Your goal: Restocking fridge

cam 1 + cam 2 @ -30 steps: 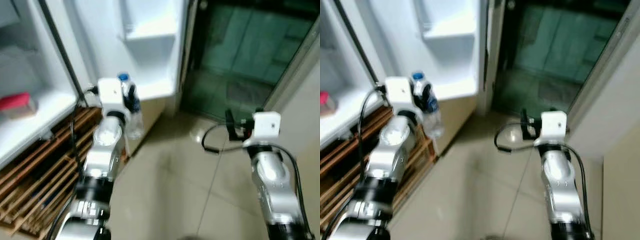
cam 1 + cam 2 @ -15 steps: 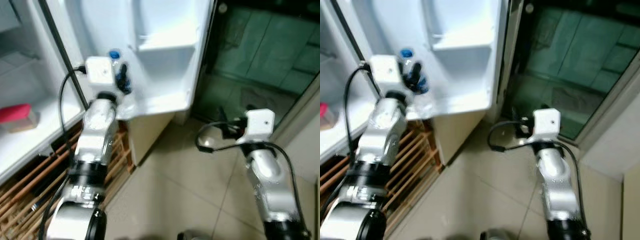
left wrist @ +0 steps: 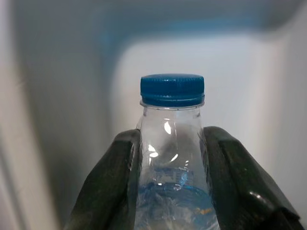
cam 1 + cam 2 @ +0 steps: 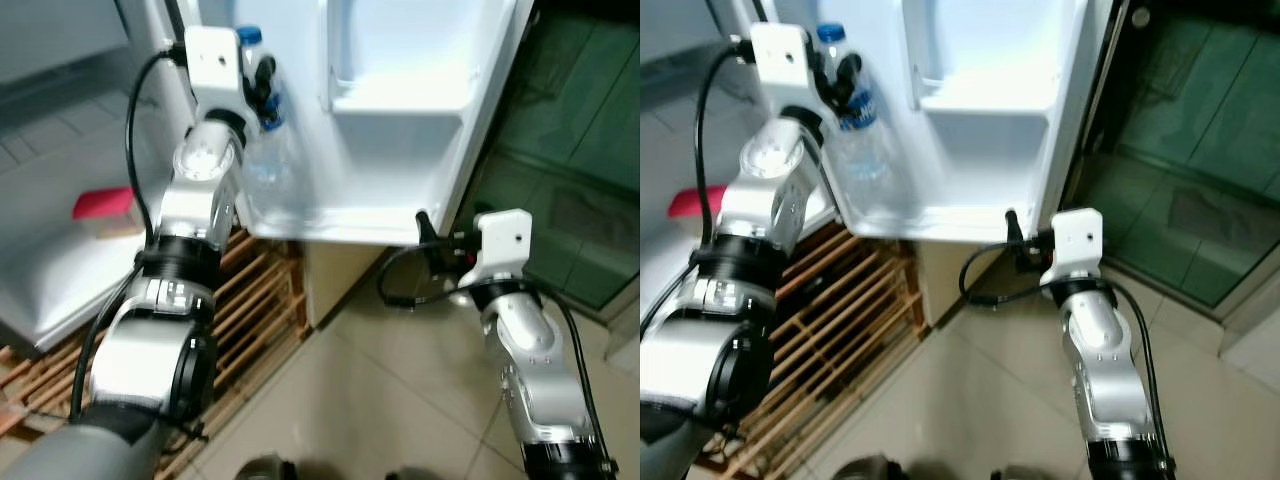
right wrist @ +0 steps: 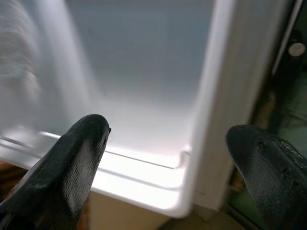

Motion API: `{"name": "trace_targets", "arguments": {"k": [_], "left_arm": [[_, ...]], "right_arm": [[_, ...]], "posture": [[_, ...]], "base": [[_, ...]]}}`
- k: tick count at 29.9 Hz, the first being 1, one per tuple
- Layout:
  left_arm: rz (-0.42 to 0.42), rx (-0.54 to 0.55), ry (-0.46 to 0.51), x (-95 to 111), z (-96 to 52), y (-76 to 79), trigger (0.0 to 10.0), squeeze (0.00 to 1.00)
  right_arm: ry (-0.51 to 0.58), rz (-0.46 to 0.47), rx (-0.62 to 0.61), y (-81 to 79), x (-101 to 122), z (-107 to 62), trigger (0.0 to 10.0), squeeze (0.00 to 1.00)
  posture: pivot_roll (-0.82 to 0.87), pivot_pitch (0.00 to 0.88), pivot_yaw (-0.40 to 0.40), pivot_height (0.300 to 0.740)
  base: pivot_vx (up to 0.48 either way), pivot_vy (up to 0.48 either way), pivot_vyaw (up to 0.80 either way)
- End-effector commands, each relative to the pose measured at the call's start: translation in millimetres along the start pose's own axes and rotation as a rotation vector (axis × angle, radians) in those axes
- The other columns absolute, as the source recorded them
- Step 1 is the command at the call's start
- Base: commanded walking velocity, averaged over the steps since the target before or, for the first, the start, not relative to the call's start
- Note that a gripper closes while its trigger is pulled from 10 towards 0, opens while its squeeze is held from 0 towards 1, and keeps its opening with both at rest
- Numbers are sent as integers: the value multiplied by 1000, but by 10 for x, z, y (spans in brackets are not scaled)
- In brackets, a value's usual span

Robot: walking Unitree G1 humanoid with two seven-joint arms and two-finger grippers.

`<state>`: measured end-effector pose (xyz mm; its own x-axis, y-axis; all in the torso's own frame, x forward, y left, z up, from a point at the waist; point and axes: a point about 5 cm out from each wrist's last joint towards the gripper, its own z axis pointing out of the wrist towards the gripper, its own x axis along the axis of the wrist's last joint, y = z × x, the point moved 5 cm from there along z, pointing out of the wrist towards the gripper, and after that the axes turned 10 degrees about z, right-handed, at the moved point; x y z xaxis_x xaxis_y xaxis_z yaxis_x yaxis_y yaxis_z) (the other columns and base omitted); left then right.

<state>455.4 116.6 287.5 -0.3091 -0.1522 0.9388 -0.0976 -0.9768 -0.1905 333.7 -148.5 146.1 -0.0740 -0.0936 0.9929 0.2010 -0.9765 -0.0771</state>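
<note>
Open fridge door [image 4: 400, 110] ahead over tiled floor [image 4: 380, 400], with left gripper [image 3: 170, 143] at eleven o'clock pinching water bottle [image 3: 171, 158] above door shelf [image 4: 340, 225], mid-placement, next likely lowering and releasing, right gripper [image 5: 168, 158] spread wide at three o'clock.

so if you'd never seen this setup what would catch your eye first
Probably the clear water bottle with its blue cap, clamped in the left gripper and held up in the open fridge door's white lower shelf. Next, the right gripper, spread open just below and outside that shelf's corner, and the red-topped box on a shelf inside the fridge.
</note>
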Motion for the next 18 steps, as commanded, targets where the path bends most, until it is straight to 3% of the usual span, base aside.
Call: {"name": "trace_targets", "arguments": {"k": [1, 3, 10, 15, 18], "left_arm": [[17, 8, 50, 144, 53, -38, 10000, 0], [48, 20, 79, 174, 89, -20, 10000, 0], [110, 34, 199, 239, 46, 61, 10000, 0], [178, -12, 232, 99, -45, 272, 10000, 0], [218, -35, 182, -132, -119, 416, 10000, 0]], "right_arm": [[8, 19, 38, -93, 45, -9, 10000, 0], [9, 50, 123, -233, 74, -43, 10000, 0], [-7, 126, 288, -416, 175, -65, 10000, 0], [6, 147, 337, -465, 288, -11, 10000, 0], [7, 139, 344, -463, 324, 39, 10000, 0]], "posture": [[-170, 22, 116, 711], [-170, 27, 124, 711], [-179, 26, 131, 711], [-199, 22, 132, 711], [-217, 9, 127, 711]], "base": [[0, 0, 0], [0, 0, 0], [0, 0, 0], [0, 0, 0], [0, 0, 0]]}}
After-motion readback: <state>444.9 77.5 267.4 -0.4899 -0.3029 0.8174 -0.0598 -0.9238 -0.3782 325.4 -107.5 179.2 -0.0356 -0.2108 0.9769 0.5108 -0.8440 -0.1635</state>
